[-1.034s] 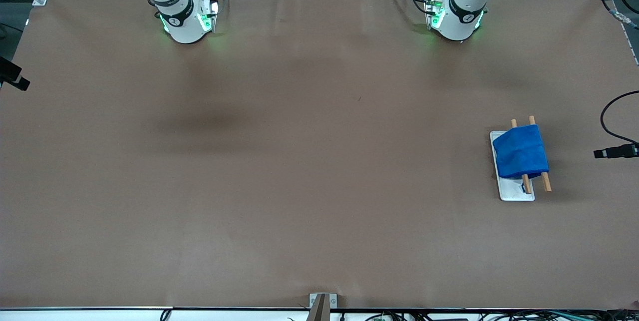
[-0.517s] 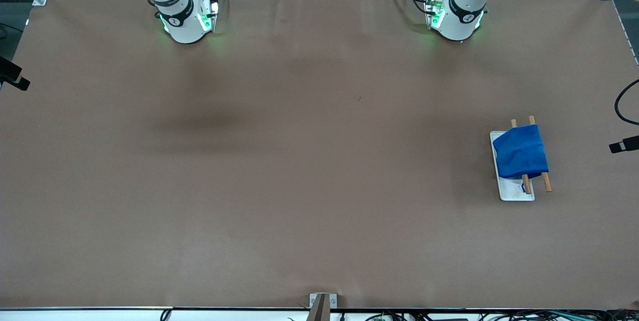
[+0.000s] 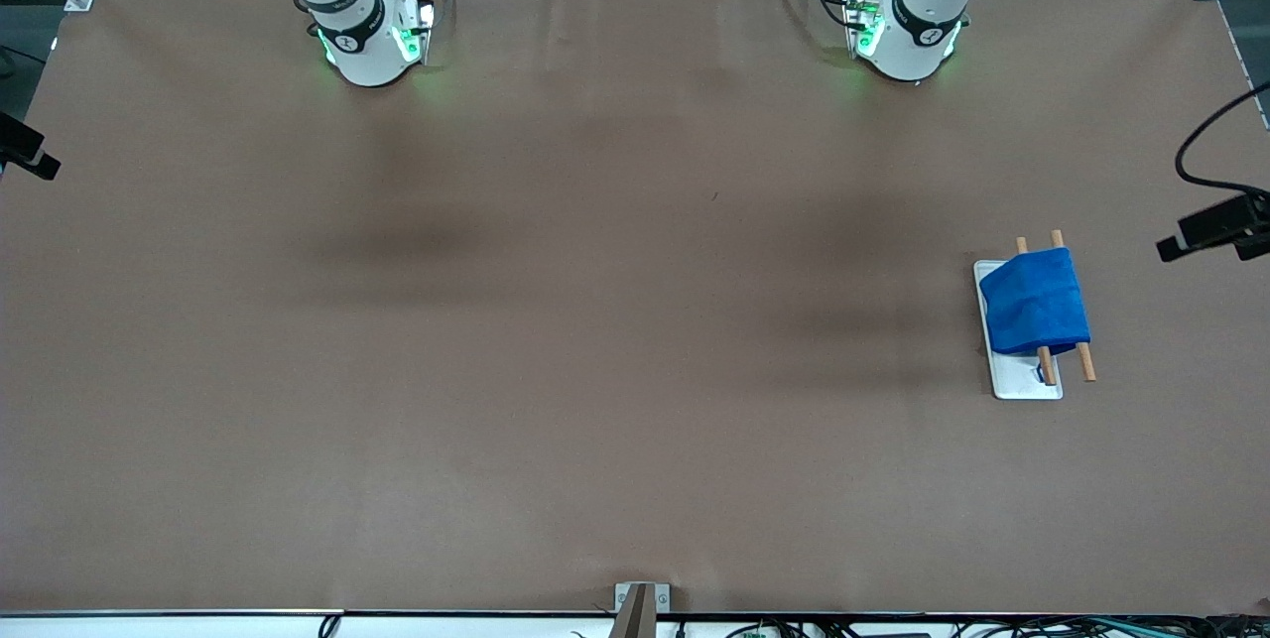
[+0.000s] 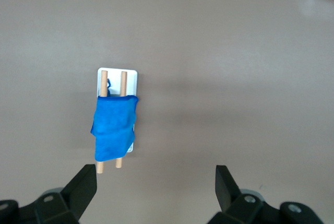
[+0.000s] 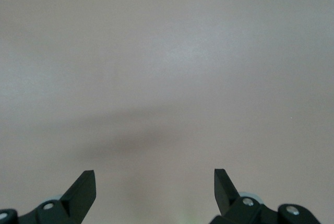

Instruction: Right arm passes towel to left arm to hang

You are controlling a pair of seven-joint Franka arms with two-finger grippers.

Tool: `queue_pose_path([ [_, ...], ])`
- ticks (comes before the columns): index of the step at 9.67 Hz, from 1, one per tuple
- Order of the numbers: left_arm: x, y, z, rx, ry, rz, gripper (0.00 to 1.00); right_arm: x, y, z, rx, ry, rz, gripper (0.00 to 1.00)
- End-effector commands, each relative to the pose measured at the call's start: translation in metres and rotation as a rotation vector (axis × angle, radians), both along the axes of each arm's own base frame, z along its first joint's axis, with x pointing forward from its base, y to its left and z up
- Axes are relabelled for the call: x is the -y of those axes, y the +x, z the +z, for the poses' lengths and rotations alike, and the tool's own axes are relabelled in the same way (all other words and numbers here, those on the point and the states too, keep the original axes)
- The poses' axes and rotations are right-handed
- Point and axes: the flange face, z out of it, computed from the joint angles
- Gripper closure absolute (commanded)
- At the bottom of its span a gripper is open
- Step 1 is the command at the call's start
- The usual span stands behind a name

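Blue towel (image 3: 1034,306) already draped over the rack's 2 wooden rods (image 3: 1085,361) on the white tray (image 3: 1022,382); left claw (image 4: 156,186) high over it and right claw (image 5: 155,188) over bare counter (image 3: 595,320) both spread, empty, so the task looks finished

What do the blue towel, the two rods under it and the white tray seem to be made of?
Towel: soft fleecy fabric, matte, sagging over the rods. Rods: probably wood, tan, unpainted. Tray: smooth white, perhaps plastic or ceramic; cannot tell.
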Motion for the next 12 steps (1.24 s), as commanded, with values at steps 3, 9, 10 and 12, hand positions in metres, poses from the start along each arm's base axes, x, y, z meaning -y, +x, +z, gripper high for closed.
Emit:
queue_pose_path([
  [3,0.073,-0.050,0.023,0.001,0.141,-0.088,0.00,0.000,-0.004,0.000,-0.006,-0.015,-0.015,0.00],
  [9,0.106,-0.107,0.023,-0.068,0.183,-0.128,0.00,0.001,-0.004,0.000,-0.006,-0.015,-0.016,0.00],
  [10,0.100,-0.110,0.020,-0.063,0.183,-0.116,0.00,0.001,-0.004,0.000,-0.006,-0.015,-0.016,0.00],
  [12,0.100,-0.111,0.020,-0.061,0.183,-0.117,0.00,0.001,-0.004,0.000,-0.006,-0.015,-0.016,0.00],
])
